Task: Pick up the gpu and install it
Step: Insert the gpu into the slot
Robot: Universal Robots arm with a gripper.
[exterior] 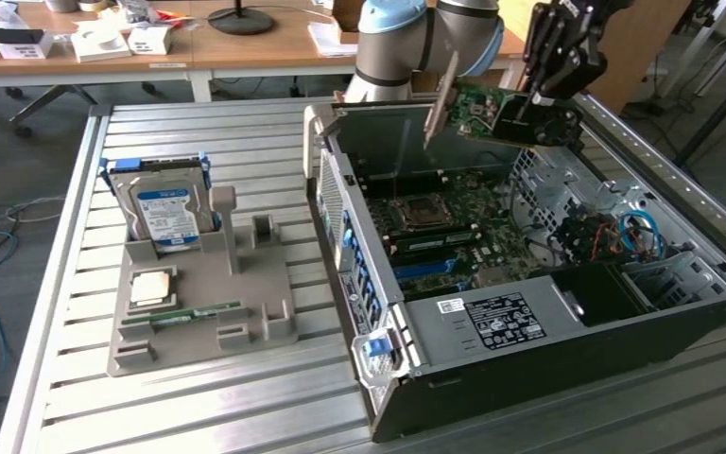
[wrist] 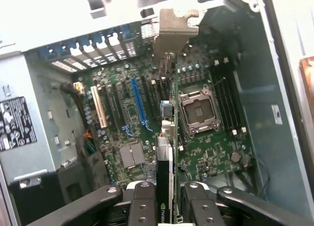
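Wrist view: my gripper (wrist: 167,199) has its jaws pinching the gpu (wrist: 166,157) on both flat faces. The card hangs edge-on, a hold that seems meant to keep its lower edge square to the motherboard (wrist: 127,133) below, just beside the blue expansion slot (wrist: 139,101). In the exterior view the card hovers above the far end of the open computer case (exterior: 565,378), well apart from the hard drive (exterior: 167,213) standing at the exterior view's left.

White lettering that looks like the NVIDIA brand runs along the black edge of the gpu (wrist: 165,206). The blue-white label on the hard drive (exterior: 164,210), at the exterior view's left, and the white sticker (exterior: 499,320) at the near end of the computer case (exterior: 565,383) carry print too small to read.
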